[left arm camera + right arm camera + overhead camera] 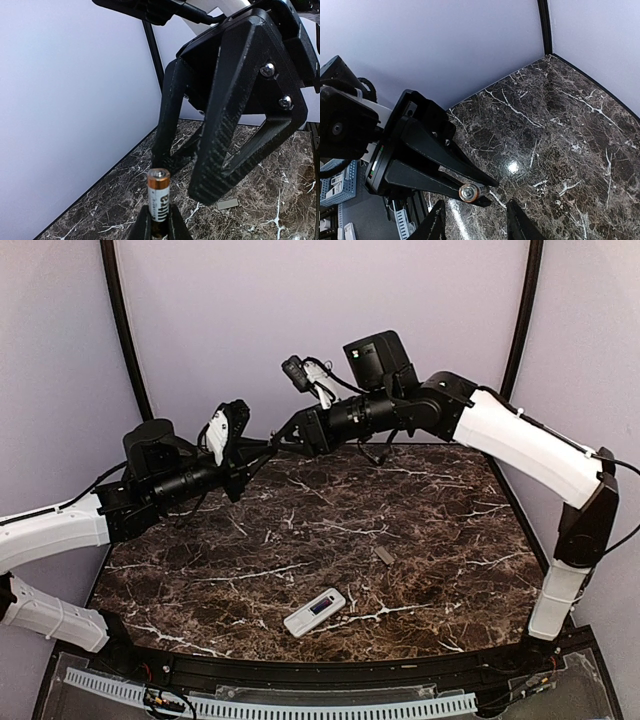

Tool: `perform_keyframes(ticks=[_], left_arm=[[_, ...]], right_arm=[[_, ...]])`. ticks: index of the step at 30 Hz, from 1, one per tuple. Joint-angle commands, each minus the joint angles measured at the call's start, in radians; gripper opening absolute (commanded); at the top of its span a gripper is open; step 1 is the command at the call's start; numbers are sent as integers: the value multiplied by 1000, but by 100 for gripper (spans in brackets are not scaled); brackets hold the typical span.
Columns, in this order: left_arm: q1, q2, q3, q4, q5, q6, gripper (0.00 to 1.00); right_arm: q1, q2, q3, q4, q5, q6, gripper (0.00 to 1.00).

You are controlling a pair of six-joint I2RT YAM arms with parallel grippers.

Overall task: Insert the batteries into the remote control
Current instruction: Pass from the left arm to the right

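Top external: remote control (314, 612) lies far from left gripper (159, 229) clenching battery (159, 197); right gripper (477, 222) parted.

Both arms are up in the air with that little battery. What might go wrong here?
1. The left end effector pinches the battery only at its lower end, so it may slip and fall to the table.
2. The open right end effector hangs close by, so the two might bump.

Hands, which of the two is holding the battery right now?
The left hand, shut on a battery whose copper-coloured end sticks out past its tips. The right hand faces it, open, with nothing held.
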Motion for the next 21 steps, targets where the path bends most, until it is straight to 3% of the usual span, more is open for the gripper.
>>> perform_keyframes(ticks=[1,5,13,19,21], left_arm=[[-6,0,26,-7,8,0,0],[-6,5,26,-3,17,-3,0],[-6,10,29,-8,27,2,0],[-6,15,29,-15,38,3,0],[-6,15,30,-19,40,1,0]], right_arm=[[14,24,33,68,-40,0,36],[16,39,47,60,-19,-1,21],[15,47,42,53,-9,-5,13],[15,50,44,50,-5,-12,13],[16,53,47,44,-4,-17,4]])
